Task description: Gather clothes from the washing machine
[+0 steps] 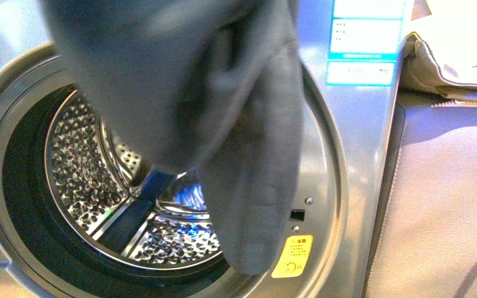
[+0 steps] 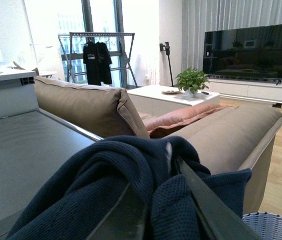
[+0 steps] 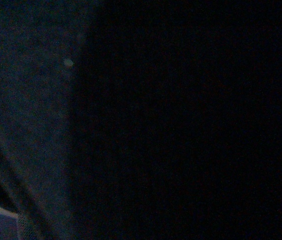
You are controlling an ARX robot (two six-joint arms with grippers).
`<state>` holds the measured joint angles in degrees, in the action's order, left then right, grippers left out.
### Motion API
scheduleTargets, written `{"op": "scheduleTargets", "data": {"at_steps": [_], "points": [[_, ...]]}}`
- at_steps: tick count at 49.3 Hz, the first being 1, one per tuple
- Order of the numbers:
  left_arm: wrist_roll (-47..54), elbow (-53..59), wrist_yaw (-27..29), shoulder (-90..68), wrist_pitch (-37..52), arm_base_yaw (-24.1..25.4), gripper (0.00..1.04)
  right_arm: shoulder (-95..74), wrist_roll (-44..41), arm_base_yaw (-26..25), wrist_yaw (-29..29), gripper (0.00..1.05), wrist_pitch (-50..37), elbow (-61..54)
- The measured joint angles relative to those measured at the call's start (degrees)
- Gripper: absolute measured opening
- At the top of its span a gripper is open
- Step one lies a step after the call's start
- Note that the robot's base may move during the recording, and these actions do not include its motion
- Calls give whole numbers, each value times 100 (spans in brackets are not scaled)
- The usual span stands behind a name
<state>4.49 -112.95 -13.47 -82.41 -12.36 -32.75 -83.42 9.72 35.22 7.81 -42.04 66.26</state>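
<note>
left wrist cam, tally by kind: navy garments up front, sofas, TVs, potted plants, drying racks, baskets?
Navy garment: 1
Sofa: 1
TV: 1
Potted plant: 1
Drying rack: 1
Basket: 1
Total: 6

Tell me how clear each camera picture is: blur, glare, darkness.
Front view: the clothes hang close and blurred, with blue glare inside the washing machine. Left wrist view: sharp, but the windows are blown out. Right wrist view: dark, nothing readable.
</note>
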Motion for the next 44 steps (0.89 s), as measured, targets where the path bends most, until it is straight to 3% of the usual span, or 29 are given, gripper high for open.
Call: {"op": "scheduleTargets", "data": {"at_steps": [9, 25, 40, 44], "points": [[0, -15, -15, 0, 0, -2, 51, 350, 210, -420, -11, 12, -181, -354], [4, -55, -20, 2, 0, -2, 100, 1563, 769, -1956, 313, 10, -181, -1003], [2, -55, -17, 2, 0, -2, 98, 2542, 1659, -4190, 1274, 10, -308, -1338], [2, -55, -17, 2, 2, -2, 98, 2796, 2186, -5440, 1934, 10, -555, -1488]]}}
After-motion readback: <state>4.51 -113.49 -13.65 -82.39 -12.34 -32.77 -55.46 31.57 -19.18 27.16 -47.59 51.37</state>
